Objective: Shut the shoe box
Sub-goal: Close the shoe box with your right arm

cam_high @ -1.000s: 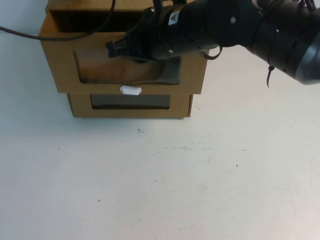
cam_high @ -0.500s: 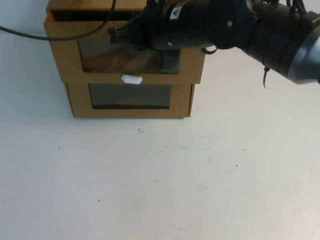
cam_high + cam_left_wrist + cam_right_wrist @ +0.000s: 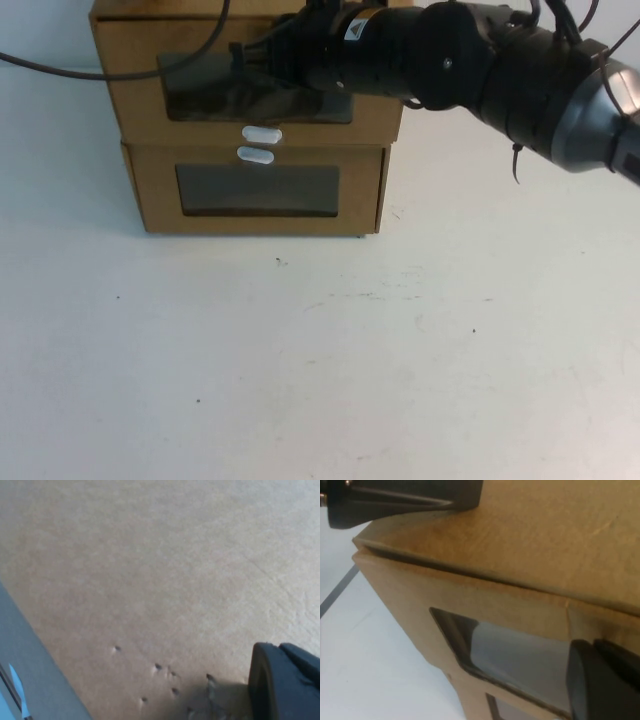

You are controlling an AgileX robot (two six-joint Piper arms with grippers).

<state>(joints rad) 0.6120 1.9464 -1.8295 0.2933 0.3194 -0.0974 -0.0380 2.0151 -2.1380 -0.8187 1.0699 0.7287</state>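
The shoe box (image 3: 255, 80) drawer has slid in flush since a second ago. Right gripper (image 3: 250, 62) presses its window front, jaws' spread unclear. Left gripper (image 3: 285, 682) hangs over cardboard, jaws' state unclear

The shoe box (image 3: 250, 85) stands on top of the second box (image 3: 258, 190), at the far side of the table (image 3: 320, 350), a little to my left. Its front lies even with the front of the box below. My right gripper (image 3: 250, 62) reaches in from my right, against the window of the upper front. My left gripper (image 3: 285, 680) is close over a cardboard surface.
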